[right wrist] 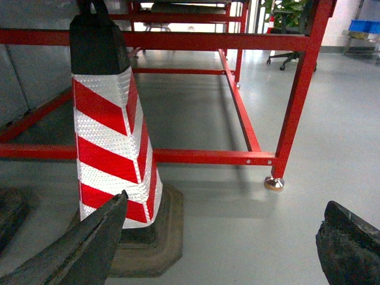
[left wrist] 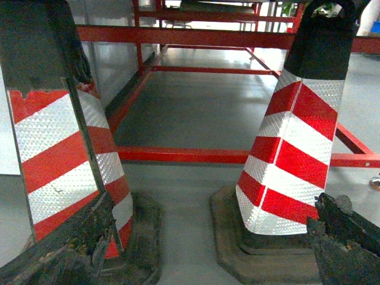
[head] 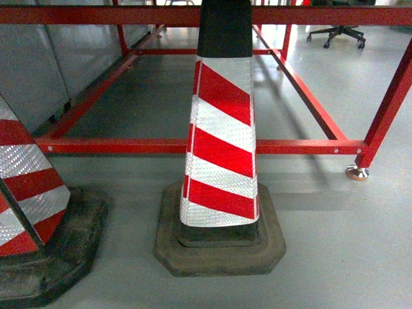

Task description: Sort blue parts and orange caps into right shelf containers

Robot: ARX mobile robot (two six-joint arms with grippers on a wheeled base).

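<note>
Two striped cones (head: 222, 129) (head: 26, 193) before red frame (head: 193, 146); both pincers (left wrist: 208, 243) (right wrist: 219, 249) agape.

Left gripper (left wrist: 208, 243) open — dark, worn fingers (left wrist: 65, 249) spread wide at lower frame corners, holding nothing. Right gripper (right wrist: 219, 243) likewise open, fingers (right wrist: 77, 249) far apart, empty — both low, aimed forward.

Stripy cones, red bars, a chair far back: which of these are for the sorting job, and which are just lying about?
For the job:
left gripper, open and empty
right gripper, open and empty
bright blue plastic crates, tiny and far off, probably the containers

Just there:
red-and-white striped traffic cones, two of them
red metal frame
black office chair
</note>
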